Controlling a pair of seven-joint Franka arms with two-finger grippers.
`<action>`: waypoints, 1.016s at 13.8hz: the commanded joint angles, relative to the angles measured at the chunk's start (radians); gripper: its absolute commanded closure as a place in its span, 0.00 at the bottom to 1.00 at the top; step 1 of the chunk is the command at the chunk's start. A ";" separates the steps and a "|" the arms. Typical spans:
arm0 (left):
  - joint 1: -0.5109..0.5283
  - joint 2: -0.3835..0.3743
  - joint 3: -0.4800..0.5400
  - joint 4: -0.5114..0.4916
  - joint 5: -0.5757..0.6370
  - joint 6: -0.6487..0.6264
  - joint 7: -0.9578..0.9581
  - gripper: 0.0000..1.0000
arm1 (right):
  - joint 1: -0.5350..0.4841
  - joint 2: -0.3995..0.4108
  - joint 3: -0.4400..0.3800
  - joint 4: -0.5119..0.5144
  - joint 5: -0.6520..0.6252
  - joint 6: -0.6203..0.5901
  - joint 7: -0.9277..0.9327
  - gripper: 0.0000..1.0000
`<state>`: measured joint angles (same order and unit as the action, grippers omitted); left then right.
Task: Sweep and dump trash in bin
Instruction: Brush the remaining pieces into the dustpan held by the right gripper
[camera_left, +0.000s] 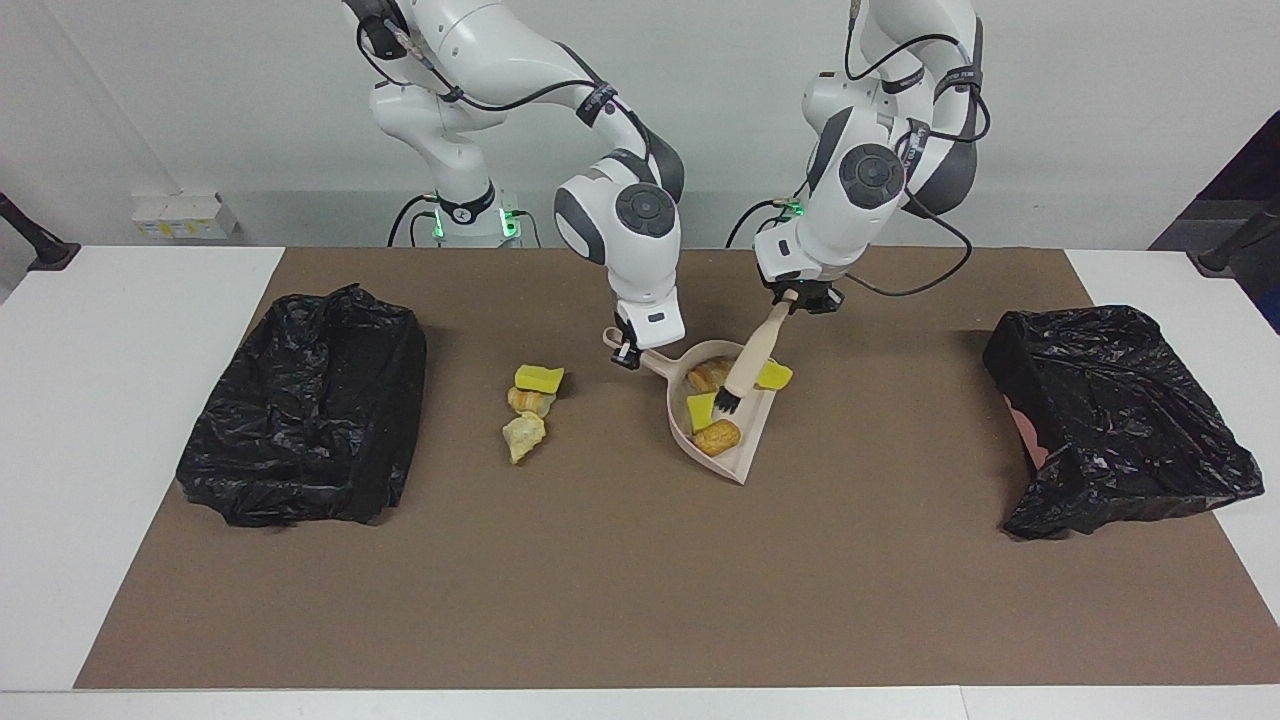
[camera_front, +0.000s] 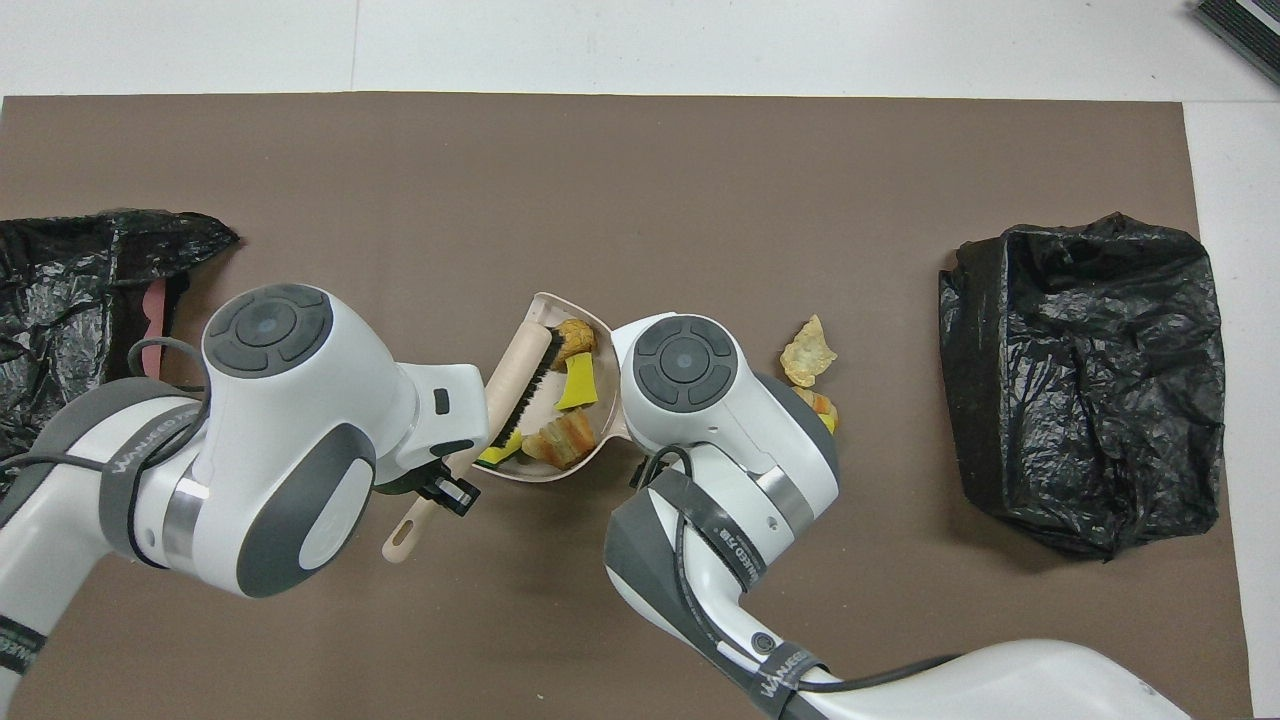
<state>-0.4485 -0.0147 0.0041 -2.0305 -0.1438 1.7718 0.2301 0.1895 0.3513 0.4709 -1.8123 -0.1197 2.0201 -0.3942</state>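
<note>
progress: partway — four trash bits in dustpan, frame centre | left: three trash lumps on the mat, centre-left | left gripper clamped on brush handle, bristles above pan | right gripper shut on dustpan handle | bins at frame edges — nothing dumped yet

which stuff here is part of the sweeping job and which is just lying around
In the job: dustpan, brush, trash in the pan, trash on the mat, two bag-lined bins, left claw, right claw.

Lying about: white box by the wall.
</note>
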 joint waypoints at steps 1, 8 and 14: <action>0.060 0.010 0.007 0.036 0.024 -0.018 -0.005 1.00 | -0.015 0.005 0.011 0.004 -0.021 0.002 -0.029 1.00; 0.228 0.010 0.007 -0.063 0.098 0.018 -0.017 1.00 | -0.030 -0.011 0.011 0.011 -0.008 -0.004 -0.083 1.00; 0.199 -0.039 -0.002 -0.238 0.098 0.115 -0.077 1.00 | -0.159 -0.167 -0.041 0.008 0.179 -0.017 -0.351 1.00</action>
<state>-0.2305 0.0053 0.0029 -2.1867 -0.0630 1.8366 0.1910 0.0730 0.2503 0.4552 -1.7916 -0.0155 2.0200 -0.6256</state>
